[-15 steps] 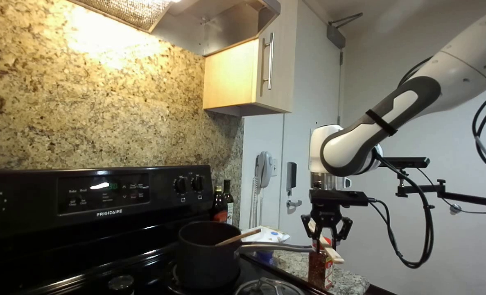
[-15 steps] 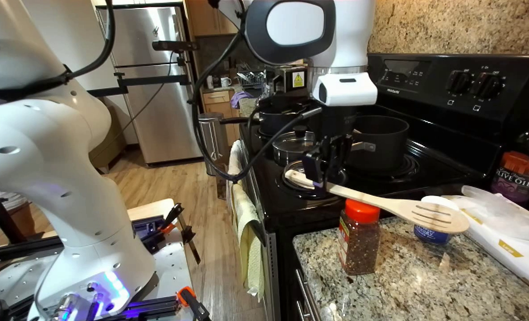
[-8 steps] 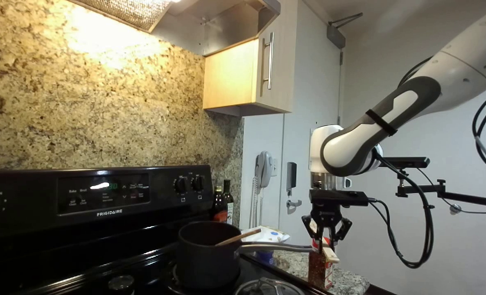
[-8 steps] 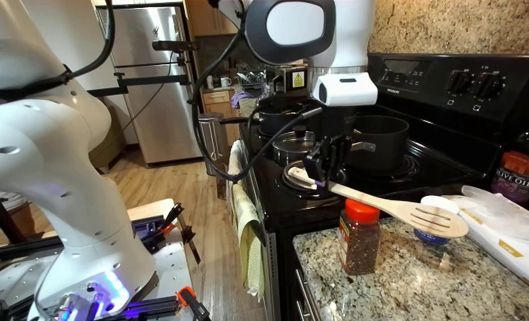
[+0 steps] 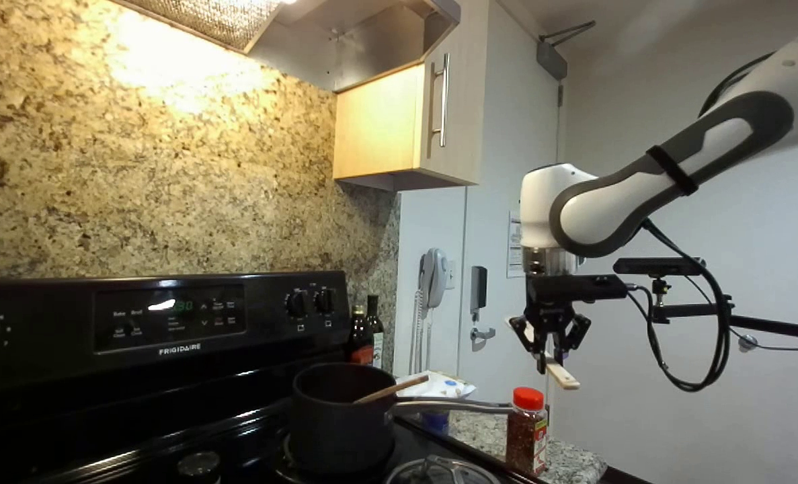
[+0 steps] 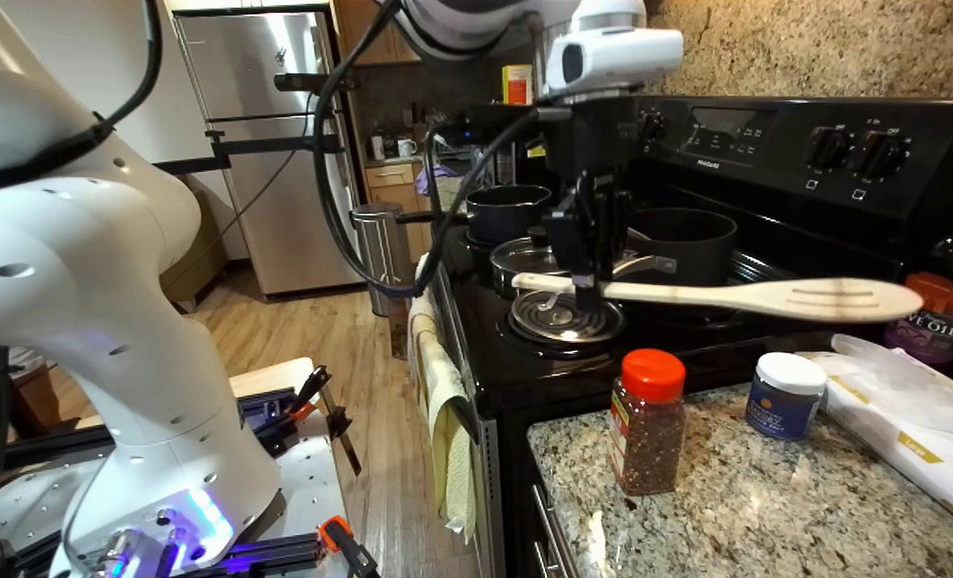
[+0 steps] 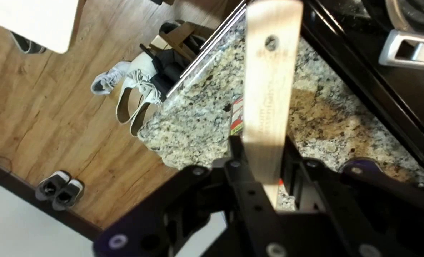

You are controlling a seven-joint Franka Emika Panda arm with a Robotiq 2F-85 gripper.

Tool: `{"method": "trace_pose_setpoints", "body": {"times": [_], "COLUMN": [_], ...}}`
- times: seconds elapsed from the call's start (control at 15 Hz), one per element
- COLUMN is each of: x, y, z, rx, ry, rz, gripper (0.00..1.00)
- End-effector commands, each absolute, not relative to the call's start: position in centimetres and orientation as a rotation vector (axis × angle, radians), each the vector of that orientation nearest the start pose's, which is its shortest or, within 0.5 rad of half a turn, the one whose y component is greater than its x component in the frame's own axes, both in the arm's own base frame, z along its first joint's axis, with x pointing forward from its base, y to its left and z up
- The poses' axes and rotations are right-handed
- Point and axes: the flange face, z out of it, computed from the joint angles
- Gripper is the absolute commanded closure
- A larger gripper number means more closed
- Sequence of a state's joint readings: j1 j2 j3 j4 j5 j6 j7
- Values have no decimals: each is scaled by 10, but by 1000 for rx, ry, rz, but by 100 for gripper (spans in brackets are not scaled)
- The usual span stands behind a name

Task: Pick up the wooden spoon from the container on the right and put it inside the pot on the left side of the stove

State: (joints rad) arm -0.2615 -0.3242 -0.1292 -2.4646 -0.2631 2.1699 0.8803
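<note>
In an exterior view, a black two-fingered gripper (image 6: 592, 282) is clasping a long, pale light-brown wooden spoon (image 6: 717, 295) by its slender, straight handle. The spoon is lying almost level in mid-air, apart from the speckled granite counter (image 6: 733, 514) below. Its handle is widening into a flat, rounded head, where narrow slots and a faint darker band are showing. A clear spice bottle (image 6: 651, 441) with a red lid is standing on the counter near a dark-blue jar (image 6: 781, 411) with a white lid.

In an exterior view, the handle's blunt end is jutting past the gripper. The spoon is hanging well apart from a deep, dark saucepan (image 5: 341, 423), over whose rim a brown wooden stick (image 5: 393, 389) is leaning.

In the wrist view, a round hole and faint lettering are marking the handle near its squared end.
</note>
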Motion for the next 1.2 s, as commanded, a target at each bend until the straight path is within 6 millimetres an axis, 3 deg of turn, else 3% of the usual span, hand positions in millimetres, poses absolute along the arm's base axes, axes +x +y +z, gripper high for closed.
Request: {"method": "trace_pose_setpoints", "body": {"times": [0.0,0.53,0.8,0.87,0.93,1.13], "x": [382,355,335,331,342,336], "y": [-156,-59,-9,-3,-12,0], "z": [461,537,555,558,555,561], "rx": [-2982,-3309,-3425,-3464,-3406,-3433], "ry": [1583,961,605,521,672,573], "rz": [-129,-162,-181,-205,-203,-232], "gripper": [93,93,93,93,73,73]}}
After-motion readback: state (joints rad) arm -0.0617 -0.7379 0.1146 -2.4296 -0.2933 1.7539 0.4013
